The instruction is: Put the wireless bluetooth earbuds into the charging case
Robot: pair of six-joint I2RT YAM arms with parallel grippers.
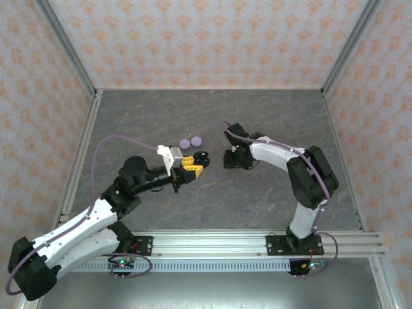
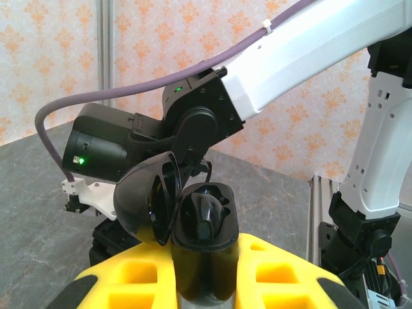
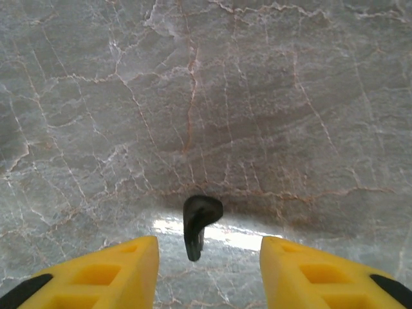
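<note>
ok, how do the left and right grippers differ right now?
The left gripper is shut on a black charging case with its lid open. The right gripper is open and holds nothing. The left gripper faces across toward the right arm. The right gripper points down at the table, straddling a black earbud without touching it. Both have yellow fingers.

Left wrist: black case [image 2: 205, 238] and both fingers [image 2: 122, 280] of the left gripper [image 2: 203, 261] are clipped by the 6 o'clock edge. Case wells too dark to tell what's seated.
Right wrist: right gripper [image 3: 209, 251] finger roots cut off at 6 o'clock. Black earbud [image 3: 198, 222] is soft, stem end unclear.
Top view: lilac cases [image 1: 190, 141], 11 o'clock of the black case, too small to read seams. Right gripper's jaws too dark and small to read.
</note>
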